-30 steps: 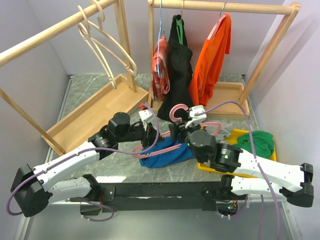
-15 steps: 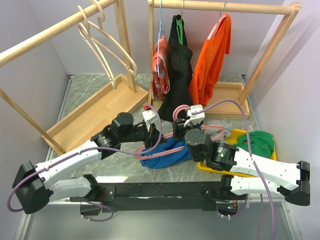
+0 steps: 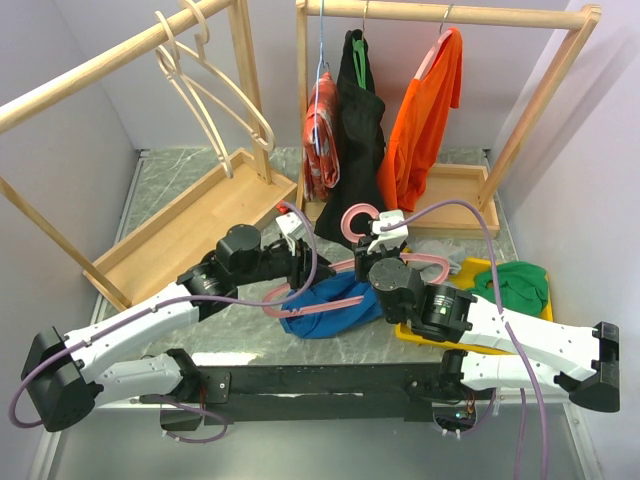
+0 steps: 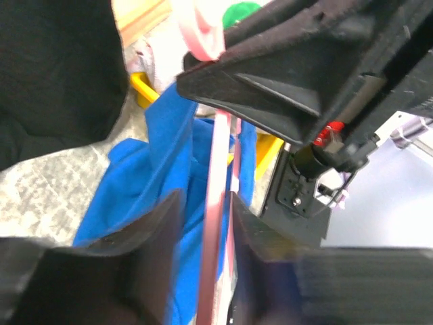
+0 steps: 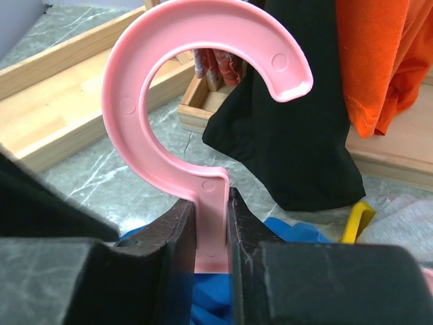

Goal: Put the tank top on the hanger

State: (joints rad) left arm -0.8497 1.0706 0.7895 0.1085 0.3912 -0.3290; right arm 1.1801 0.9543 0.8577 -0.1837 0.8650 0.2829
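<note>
Looking down on a grey marbled desk (image 3: pixel 160 175) closed in by pale lilac walls. Seeing the tank top (image 3: pixel 325 305) lying crumpled on that desk just ahead of the two arms, not yet on anything. Finding the hanger (image 3: pixel 352 222) hanging just above the tank top, hook pointing up, one sloping arm crossing over the tank top's left edge. Noting the right pincer (image 5: pixel 212 217) clamping the hanger's stem right under the hook, both fingers pressing flat against the pink plastic, over the tank top's far edge. Noting the left pincer (image 4: pixel 206 237) straddling a pink hanger arm above the tank top's left part; unable to tell gripping from merely bracketing. Spotting a yellow tray (image 3: pixel 480 266) just right of the tank top, holding a green garment (image 3: pixel 515 285), with a grey garment (image 3: pixel 440 250) beside it. Making out, well behind the tank top, a wooden rack (image 3: pixel 540 90) carrying an orange shirt (image 3: pixel 425 110) and a black garment (image 3: pixel 360 130), and far to the tank top's left another rack (image 3: pixel 100 70) bearing cream hangers (image 3: pixel 215 100).
</note>
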